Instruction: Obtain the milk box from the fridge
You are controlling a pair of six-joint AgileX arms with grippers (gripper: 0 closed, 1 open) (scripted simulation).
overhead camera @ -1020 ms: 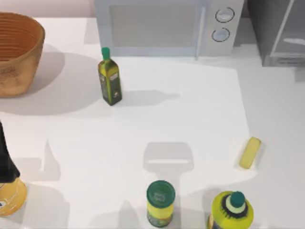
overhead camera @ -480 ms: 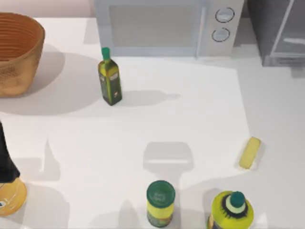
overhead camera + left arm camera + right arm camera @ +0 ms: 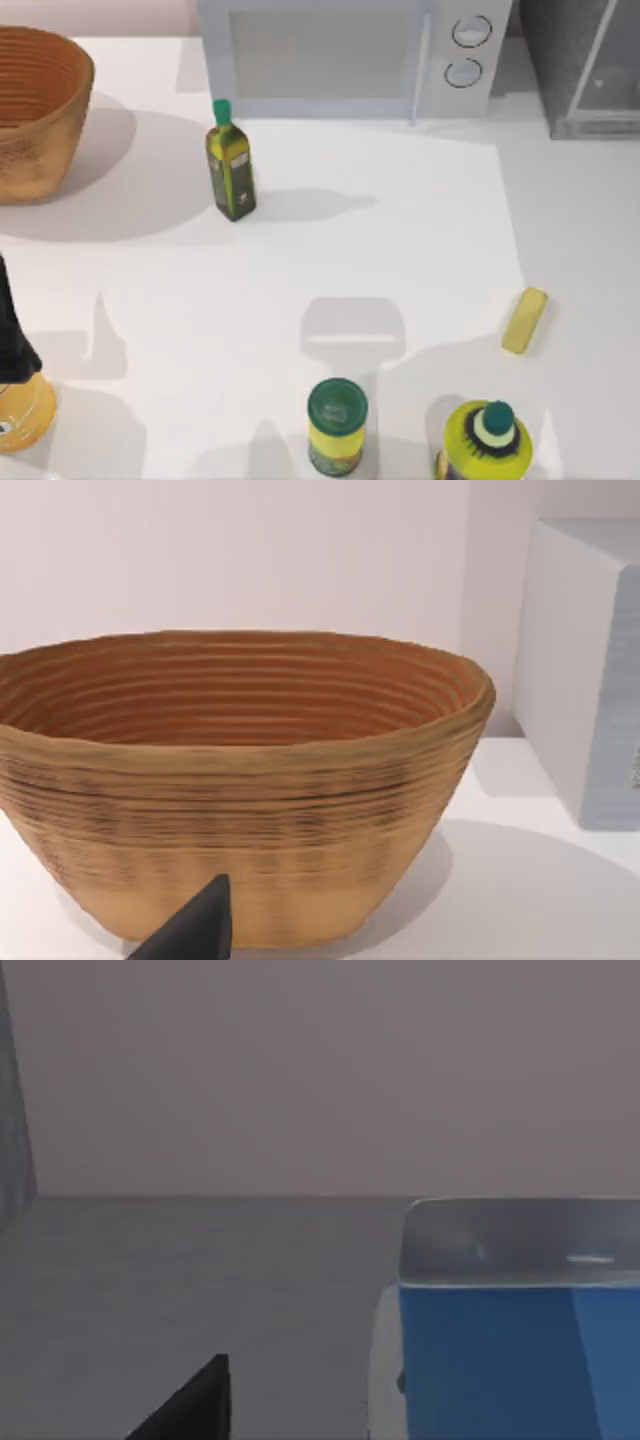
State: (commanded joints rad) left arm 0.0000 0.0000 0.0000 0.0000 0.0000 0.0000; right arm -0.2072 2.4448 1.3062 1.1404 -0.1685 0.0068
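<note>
Grey fridge [image 3: 585, 65] looks unchanged since before; milk box [image 3: 515, 1360] sits inside; pincer state: cannot tell.

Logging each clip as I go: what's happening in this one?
The right arm is going after the milk box: its wrist view looks into a grey interior, the blue carton with a pale top standing close ahead on the floor there. One dark fingertip shows, nothing held in sight. The fridge sits at the table's far right corner. The left arm idles facing the woven basket.
</note>
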